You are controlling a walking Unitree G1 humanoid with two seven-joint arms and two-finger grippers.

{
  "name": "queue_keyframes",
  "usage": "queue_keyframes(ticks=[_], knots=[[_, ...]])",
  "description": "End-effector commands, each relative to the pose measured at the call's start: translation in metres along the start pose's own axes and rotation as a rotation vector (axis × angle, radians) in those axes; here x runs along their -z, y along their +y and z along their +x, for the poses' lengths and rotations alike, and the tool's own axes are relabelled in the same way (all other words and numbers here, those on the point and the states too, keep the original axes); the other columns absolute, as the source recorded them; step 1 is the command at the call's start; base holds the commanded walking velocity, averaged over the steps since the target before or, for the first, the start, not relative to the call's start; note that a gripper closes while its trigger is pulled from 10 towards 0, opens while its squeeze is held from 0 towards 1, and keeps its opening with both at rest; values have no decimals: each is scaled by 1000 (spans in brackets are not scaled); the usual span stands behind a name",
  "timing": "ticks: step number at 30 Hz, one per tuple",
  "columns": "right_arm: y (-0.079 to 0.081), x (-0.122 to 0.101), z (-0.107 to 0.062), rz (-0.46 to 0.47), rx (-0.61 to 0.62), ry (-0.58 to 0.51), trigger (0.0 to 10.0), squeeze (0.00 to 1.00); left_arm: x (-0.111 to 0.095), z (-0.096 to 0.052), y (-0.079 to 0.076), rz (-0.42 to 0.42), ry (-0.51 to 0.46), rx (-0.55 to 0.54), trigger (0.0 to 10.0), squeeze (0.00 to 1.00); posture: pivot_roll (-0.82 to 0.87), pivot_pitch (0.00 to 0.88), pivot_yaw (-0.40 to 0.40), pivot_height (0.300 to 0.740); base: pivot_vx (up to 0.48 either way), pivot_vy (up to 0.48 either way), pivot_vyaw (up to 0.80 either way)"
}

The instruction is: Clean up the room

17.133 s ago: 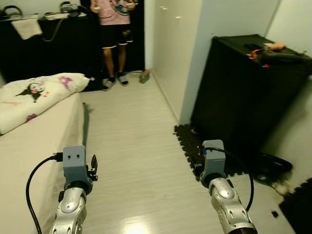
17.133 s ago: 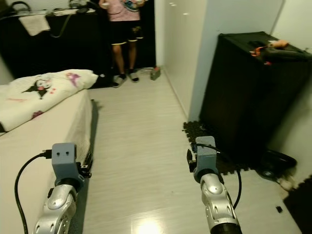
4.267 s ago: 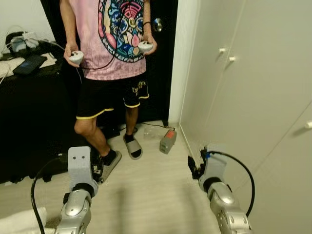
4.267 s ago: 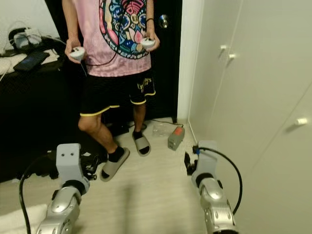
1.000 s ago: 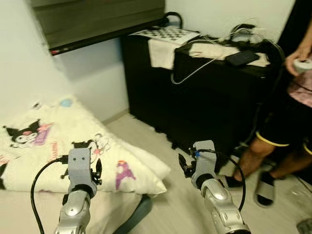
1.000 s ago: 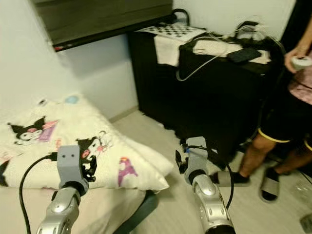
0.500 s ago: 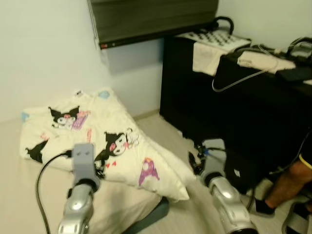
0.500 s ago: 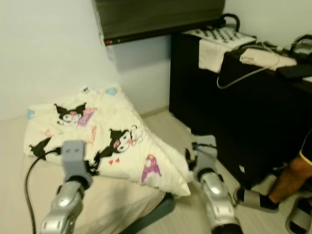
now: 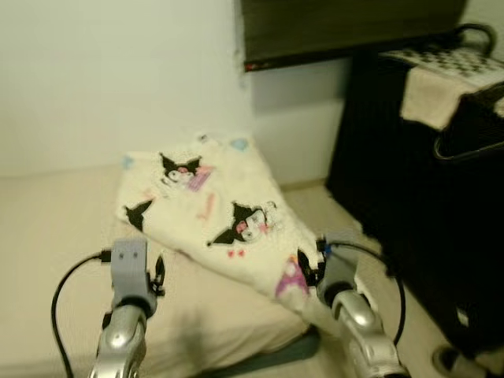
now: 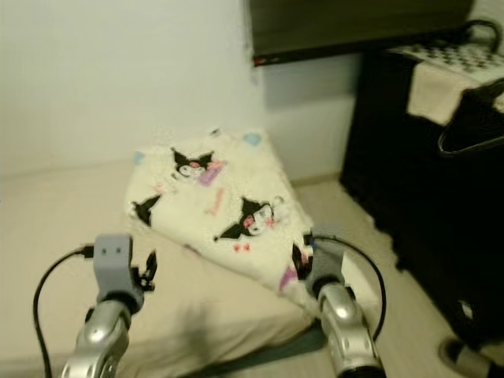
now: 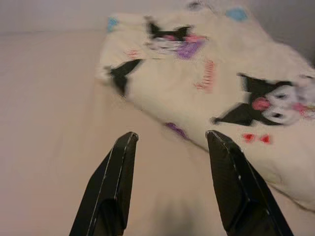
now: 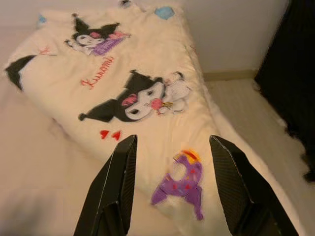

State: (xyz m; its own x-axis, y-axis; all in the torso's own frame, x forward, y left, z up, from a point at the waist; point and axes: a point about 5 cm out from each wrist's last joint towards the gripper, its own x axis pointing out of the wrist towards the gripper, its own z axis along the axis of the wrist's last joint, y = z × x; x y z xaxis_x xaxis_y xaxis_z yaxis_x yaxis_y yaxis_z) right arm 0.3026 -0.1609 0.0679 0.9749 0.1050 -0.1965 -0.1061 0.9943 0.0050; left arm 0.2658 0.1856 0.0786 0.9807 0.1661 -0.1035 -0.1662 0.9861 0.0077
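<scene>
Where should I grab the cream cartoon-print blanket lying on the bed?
Probably the cream cartoon-print blanket's corner overhanging the beige bed, near the purple print. The open right gripper is already above it, so come straight down; the loose draped edge should pinch more easily than the flat middle.

We face a plain pale wall [image 9: 118,79], evenly lit and soft with blur. A bed [image 9: 47,236] with a beige sheet runs along it. Upper right, a dark roller blind [image 10: 354,24] hangs over a window. Right of the bed stands black furniture [image 9: 409,197] with a pale cloth [image 9: 429,98] draped over its top and a checkered board [image 9: 465,59] behind that. A strip of light wood floor [image 10: 346,205] lies between bed and furniture.
</scene>
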Motion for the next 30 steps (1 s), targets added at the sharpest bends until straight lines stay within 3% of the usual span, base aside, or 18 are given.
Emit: queue_keyframes(ticks=[1,9,13,19,24,25,30], knots=[[5,5,0,11,-16,18,10000,0,5,-2,4,5,13,-20,10000,0,-10,27,-16,733,0,0,800],[8,4,3,15,-23,18,10000,0,7,-1,12,5,24,-54,10000,0,14,7,-44,733,0,0,800],[15,11,5,35,-31,39,10000,0,8,-2,24,-5,27,-95,10000,0,27,5,-27,733,0,0,600],[10,-1,9,60,-14,-11,10000,0,3,8,18,-18,38,-59,10000,0,-5,5,30,733,0,0,0],[6,-4,9,71,8,-24,10000,0,2,12,15,8,31,-29,10000,0,-5,5,30,733,0,0,0],[1,-3,6,77,31,-20,10000,0,4,14,13,28,47,-12,10000,0,-43,41,42,733,0,0,0],[-7,10,-6,86,85,8,10000,0,10,14,7,52,76,43,10000,0,-49,59,41,733,0,0,0]])
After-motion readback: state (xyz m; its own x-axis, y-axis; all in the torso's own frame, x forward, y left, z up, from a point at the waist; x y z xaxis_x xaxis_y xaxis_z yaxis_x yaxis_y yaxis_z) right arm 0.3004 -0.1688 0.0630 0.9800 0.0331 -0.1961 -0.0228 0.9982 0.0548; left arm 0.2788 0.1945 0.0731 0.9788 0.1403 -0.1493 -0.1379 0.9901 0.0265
